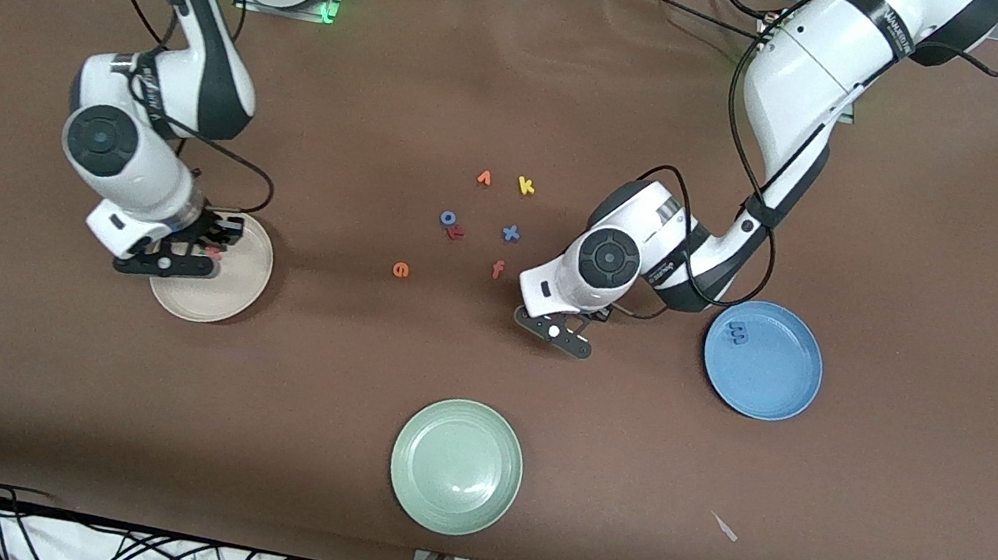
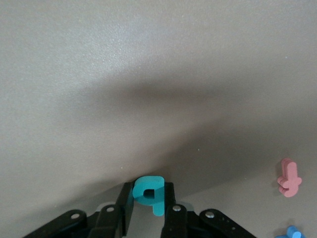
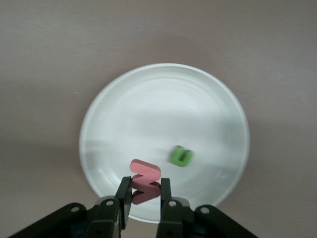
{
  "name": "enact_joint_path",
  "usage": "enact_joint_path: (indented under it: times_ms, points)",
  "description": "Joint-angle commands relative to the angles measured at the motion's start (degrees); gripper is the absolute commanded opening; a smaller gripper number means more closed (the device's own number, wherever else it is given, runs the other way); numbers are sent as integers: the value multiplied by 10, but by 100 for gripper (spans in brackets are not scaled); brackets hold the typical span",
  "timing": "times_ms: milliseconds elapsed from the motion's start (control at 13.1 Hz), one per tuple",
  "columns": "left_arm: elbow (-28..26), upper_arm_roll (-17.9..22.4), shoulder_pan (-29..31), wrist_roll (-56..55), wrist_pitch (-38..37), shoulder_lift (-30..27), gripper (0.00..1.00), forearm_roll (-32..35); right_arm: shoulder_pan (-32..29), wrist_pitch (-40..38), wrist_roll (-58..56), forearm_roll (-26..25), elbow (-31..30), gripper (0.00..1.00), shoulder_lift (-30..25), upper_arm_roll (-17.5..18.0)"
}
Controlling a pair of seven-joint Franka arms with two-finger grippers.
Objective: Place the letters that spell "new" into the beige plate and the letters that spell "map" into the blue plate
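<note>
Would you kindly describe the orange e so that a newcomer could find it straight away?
Start at the beige plate under the right gripper, then look along the table toward the left arm's end. The orange e lies alone on the bare brown cloth there. It is the loose letter nearest that plate and round, unlike the thin orange-red f beside it.

beige plate (image 1: 238, 297): round, cream, flat on the table at the right arm's end | green n (image 3: 181, 156): lying in it | pinkish-red w (image 3: 144, 181): pinched in the right claw (image 3: 144, 198) over that plate | orange e (image 1: 400, 270): flat on the table, centre | blue plate (image 1: 772, 376): at the left arm's end, blue m (image 1: 737, 332) near its 11 o'clock rim | teal p (image 2: 148, 192): clamped in the left claw (image 2: 148, 210) at the table | yellow a: not seen
</note>
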Motion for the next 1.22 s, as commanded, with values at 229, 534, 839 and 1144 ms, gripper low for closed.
enact_joint_path:
  times_ms: [229,534,839,1144]
  points:
    - [5,4,30,36,-61,-35,6,16,7,2,20,52,-14,61,-1,6]
    - [3,4,84,156,-175,-82,6,16,21,19,134,52,4,67,19,50]
    - [-3,5,163,330,-179,-73,10,34,119,48,284,48,63,71,86,51]
    - [-7,4,194,370,-158,-66,14,120,176,117,368,40,85,72,139,49]
